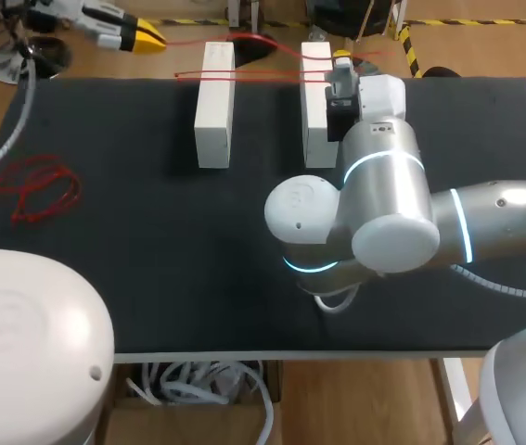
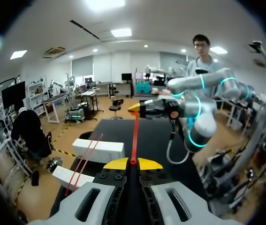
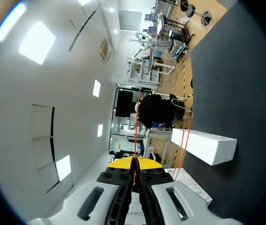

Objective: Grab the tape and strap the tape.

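the table (image 1: 151, 260) wears a matt black, felt-like mat. the white blocks (image 1: 214, 111) (image 1: 316, 120) look smooth and matt. the right arm (image 1: 388, 176) is brushed silver metal with glossy white plastic caps. the red tape (image 2: 135, 136) looks smooth.

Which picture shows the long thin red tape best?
The head view. There the thin red tape runs from the left gripper, across two white rectangular blocks, to the right gripper. The wrist views show only parts: a strand leaving each shut gripper, and bits near the blocks.
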